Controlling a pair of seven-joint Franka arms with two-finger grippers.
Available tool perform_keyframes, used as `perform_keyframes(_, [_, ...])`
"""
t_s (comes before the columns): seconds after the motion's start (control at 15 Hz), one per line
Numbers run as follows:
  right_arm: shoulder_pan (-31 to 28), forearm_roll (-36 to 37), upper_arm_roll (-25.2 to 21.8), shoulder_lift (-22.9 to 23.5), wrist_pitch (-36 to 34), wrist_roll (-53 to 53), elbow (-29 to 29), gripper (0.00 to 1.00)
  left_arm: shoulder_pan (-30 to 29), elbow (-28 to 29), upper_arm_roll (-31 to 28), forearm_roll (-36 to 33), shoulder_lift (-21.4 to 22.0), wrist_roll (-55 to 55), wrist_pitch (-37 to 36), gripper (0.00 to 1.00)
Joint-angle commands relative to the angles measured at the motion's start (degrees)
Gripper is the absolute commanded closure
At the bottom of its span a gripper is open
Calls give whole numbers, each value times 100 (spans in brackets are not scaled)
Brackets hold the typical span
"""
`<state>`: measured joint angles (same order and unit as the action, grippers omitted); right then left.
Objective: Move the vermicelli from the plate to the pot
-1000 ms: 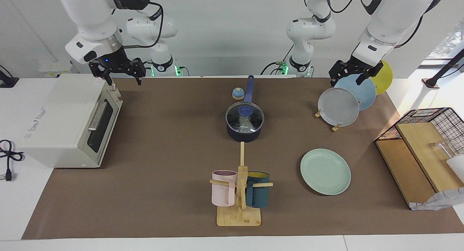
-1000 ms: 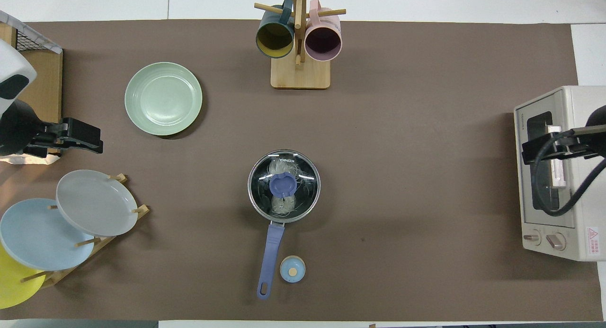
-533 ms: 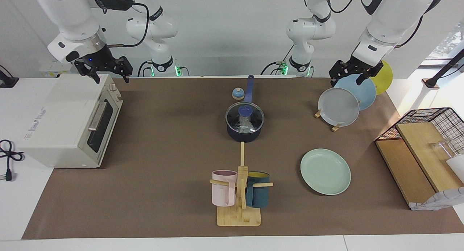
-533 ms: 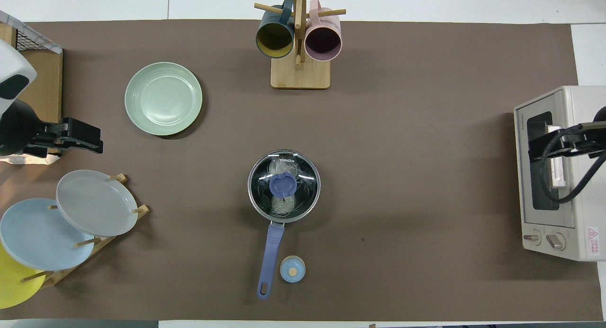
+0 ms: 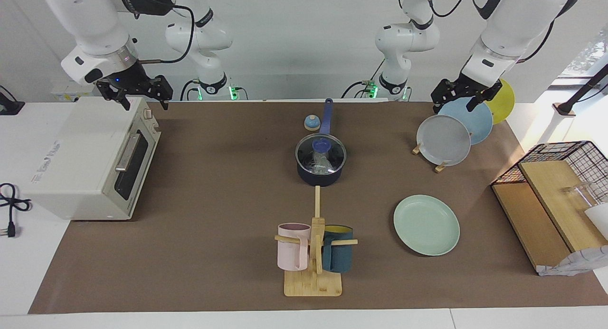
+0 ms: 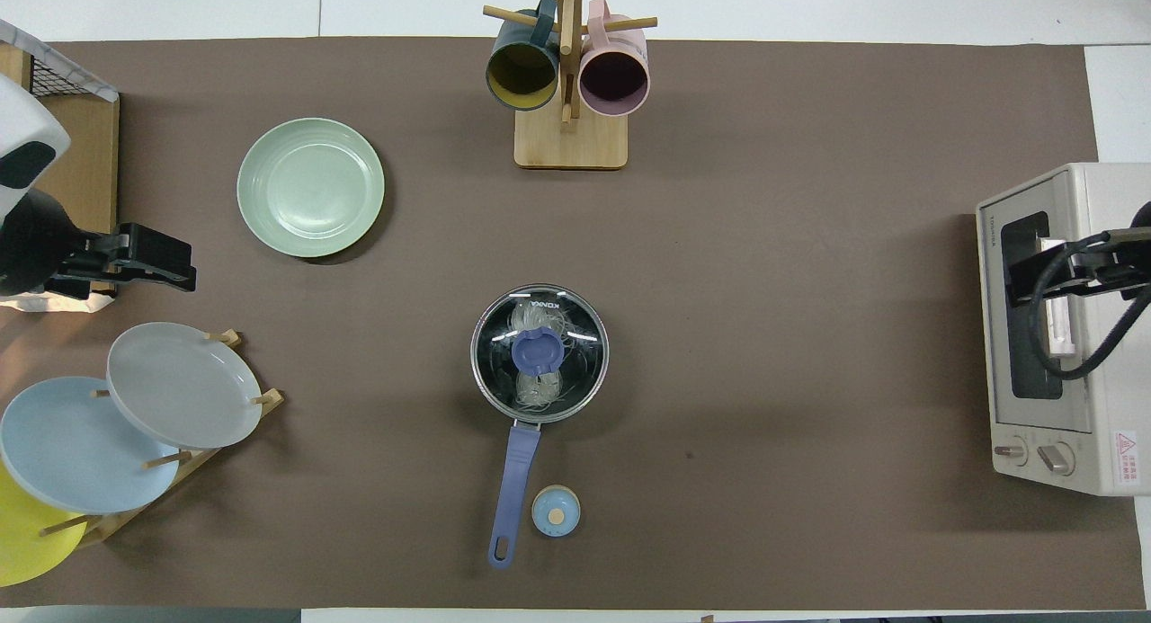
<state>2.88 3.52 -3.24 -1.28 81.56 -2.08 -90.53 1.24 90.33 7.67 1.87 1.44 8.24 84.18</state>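
The vermicelli (image 6: 537, 353) lies in the pot (image 5: 319, 174) under its glass lid (image 6: 539, 353), the green plate (image 5: 426, 224) bare: transfer apparently done. The right gripper (image 5: 140, 94) over the toaster oven (image 5: 85, 163) and the left gripper (image 5: 463, 97) over the plate rack (image 5: 430, 159) hang with fingers spread, grasping nothing.

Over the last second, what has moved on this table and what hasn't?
Only the right gripper moved: it swung away from the table's middle, ending above the toaster oven, open and empty. The left gripper waits over the plate rack. The vermicelli sits in the pot under the glass lid; the green plate is bare.
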Motion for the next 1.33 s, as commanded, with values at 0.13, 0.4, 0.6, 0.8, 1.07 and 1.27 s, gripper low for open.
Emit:
perform_keyframes(0.13, [29,-88,-107,14,-61,-73,71,0,43,-7,-55,24,58,55,-59,0])
perform_keyframes(0.4, [29,-271,-80,14,-9,-82,97,0,43,-7,-55,24,58,55,-59,0])
perform_keyframes(0.6, [20,-466,-89,40,17,-56,141,0,43,-7,-55,24,58,55,-59,0])
perform_keyframes(0.8, [20,-396,-89,40,53,-47,159,0,43,-7,-55,24,58,55,-59,0])
perform_keyframes(1.07, [29,-396,-80,40,53,-56,159,0,43,-7,-55,24,58,55,-59,0])
perform_keyframes(1.27, [38,-387,-72,32,61,-47,159,0,43,-7,-55,24,58,55,-59,0])
